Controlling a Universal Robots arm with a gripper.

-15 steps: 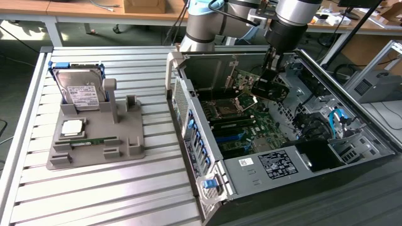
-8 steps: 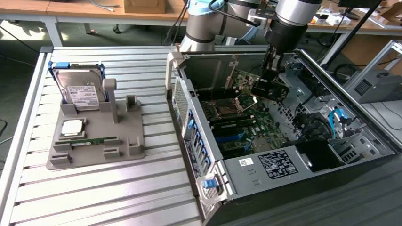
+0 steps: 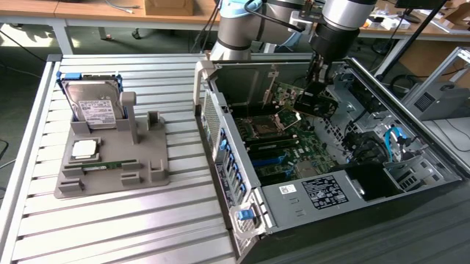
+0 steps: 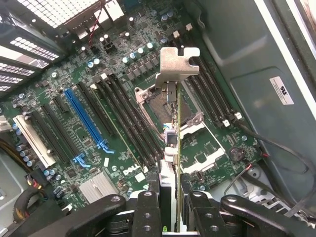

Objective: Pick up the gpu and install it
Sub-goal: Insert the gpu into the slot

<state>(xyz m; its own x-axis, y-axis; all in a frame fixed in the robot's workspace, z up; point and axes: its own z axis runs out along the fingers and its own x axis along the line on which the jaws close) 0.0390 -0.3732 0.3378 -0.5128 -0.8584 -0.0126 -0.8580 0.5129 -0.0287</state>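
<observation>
While the claw [image 4: 170, 219] pinches the gpu [image 4: 174, 123] between its two fingers [image 4: 147, 212], we see the card edge-on from the wrist camera, with its metal end bracket [image 4: 178, 61] at the far end. It's held over the motherboard [image 4: 64, 79] and lines up with the empty CPU socket [image 4: 195, 126] in that view. It's not seated in any slot: the blue slot [image 4: 86, 116] and the white slot [image 4: 33, 140] sit off to one side, both empty. A silver heatsink [image 4: 98, 186] is just beside the near end of the blue slot. In the exterior view the claw [image 3: 317, 91] hangs inside the open computer case [image 3: 220, 110] with the gpu [image 3: 317, 105] tilted, dark face showing, near the case's rear wall. The arm [image 3: 342, 22] comes down from the top of the frame. The case lies on its side on the slatted metal desk [image 3: 110, 220]. Well apart, at the exterior view's left, a grey fixture [image 3: 143, 176] sits on the desk. It holds a hard drive [image 3: 92, 107] propped upright, a CPU chip [image 3: 85, 148] lying flat, and a green memory stick [image 3: 107, 164] in its groove.
</observation>
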